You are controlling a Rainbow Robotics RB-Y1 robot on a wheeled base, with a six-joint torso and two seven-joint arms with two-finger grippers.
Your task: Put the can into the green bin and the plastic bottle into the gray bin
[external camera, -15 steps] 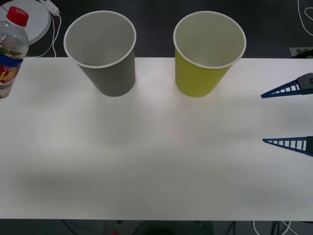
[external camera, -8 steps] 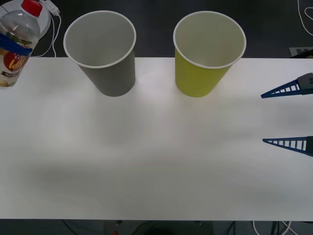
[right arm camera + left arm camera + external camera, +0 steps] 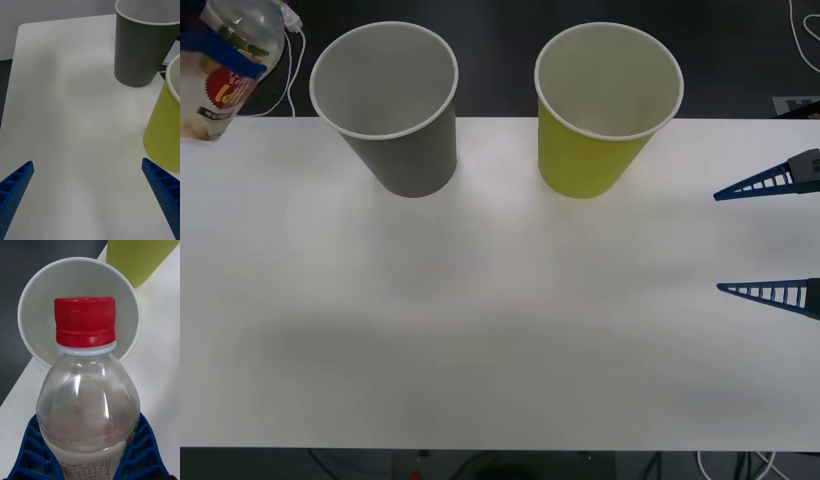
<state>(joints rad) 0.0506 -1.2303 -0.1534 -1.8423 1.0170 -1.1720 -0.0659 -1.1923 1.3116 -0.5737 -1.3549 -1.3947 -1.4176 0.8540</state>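
My left gripper is shut on the plastic bottle, holding it tilted in the air at the far left, left of the gray bin. Seen from the left wrist, the blue fingers clamp the bottle's clear body. Its red cap sits in front of the gray bin's white inside, and the green bin lies beyond. The green bin stands upright to the right of the gray one. My right gripper waits open at the table's right edge. The can is out of view.
Both bins stand along the far edge of the white table. A white round object with a cable lies on the floor behind the far left corner. From the right wrist, the gray bin and green bin stand ahead of the open gripper.
The left gripper has carried the bottle up and away toward the far left corner, tilting it more; its cap has now passed the picture's top edge. The right arm has not moved.
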